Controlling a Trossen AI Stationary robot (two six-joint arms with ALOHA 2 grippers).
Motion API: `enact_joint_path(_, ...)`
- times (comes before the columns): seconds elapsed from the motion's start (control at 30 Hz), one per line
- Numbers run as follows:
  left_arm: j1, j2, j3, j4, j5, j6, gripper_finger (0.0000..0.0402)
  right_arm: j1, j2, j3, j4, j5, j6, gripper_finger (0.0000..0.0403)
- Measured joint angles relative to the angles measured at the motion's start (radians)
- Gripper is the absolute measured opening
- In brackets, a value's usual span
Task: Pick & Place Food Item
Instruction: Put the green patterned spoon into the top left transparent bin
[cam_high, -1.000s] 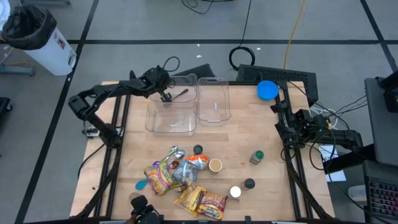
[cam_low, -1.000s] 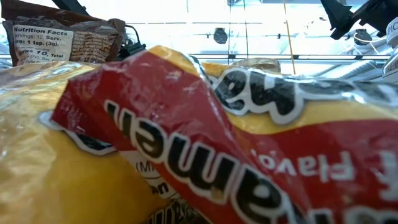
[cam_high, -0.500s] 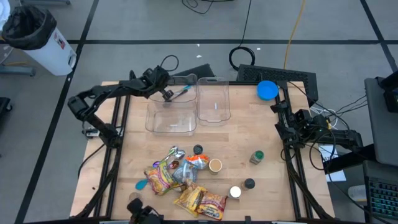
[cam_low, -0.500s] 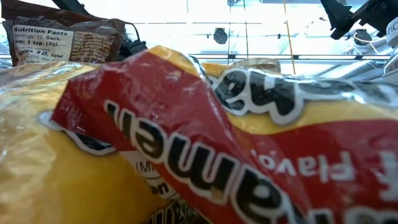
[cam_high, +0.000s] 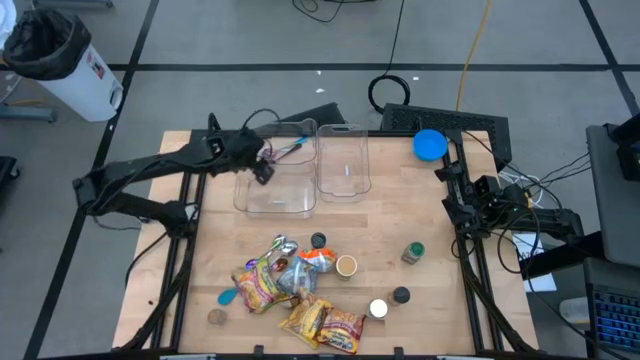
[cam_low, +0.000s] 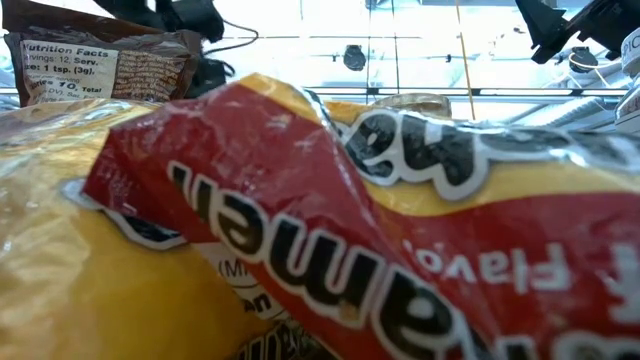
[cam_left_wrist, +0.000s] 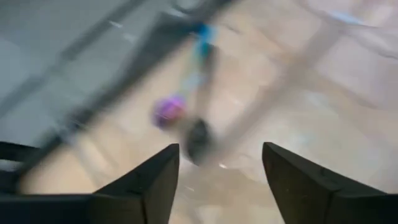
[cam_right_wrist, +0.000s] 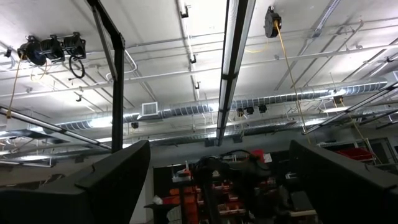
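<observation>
The left gripper hangs over the near-left rim of the left bin, fingers apart and empty. A thin spoon-like item with a blue tip lies inside that bin, just beyond the gripper, its long axis slanting toward the bin's far right corner. The food pile sits well nearer the front edge; the right gripper, open, waits off to the right

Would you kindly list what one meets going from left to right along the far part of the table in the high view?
Left pincer → left clear bin → right clear bin → blue lid → right arm's base.
</observation>
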Motion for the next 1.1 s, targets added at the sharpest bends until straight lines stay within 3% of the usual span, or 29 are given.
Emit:
enact_joint_path(0.2, -0.145, -0.084, -0.027, -0.092, 0.168, -0.146, 0.0274, 0.000, 0.000, 0.000, 0.000, 0.000, 0.000, 0.0380)
enact_joint_path(0.43, -0.350, -0.089, -0.119, -0.098, 0.282, -0.336, 0.0280, 0.000, 0.000, 0.000, 0.000, 0.000, 0.000, 0.0380)
enact_joint_path(0.67, -0.527, -0.053, -0.204, -0.009, 0.281, -0.511, 0.0280, 0.000, 0.000, 0.000, 0.000, 0.000, 0.000, 0.0380)
enact_joint_path(0.87, -0.619, 0.000, -0.264, 0.161, 0.278, -0.520, 0.0280, 0.000, 0.000, 0.000, 0.000, 0.000, 0.000, 0.0380)
enact_joint_path(1.1, -0.667, 0.130, -0.277, 0.211, 0.227, -0.528, 0.0280, 0.000, 0.000, 0.000, 0.000, 0.000, 0.000, 0.0380)
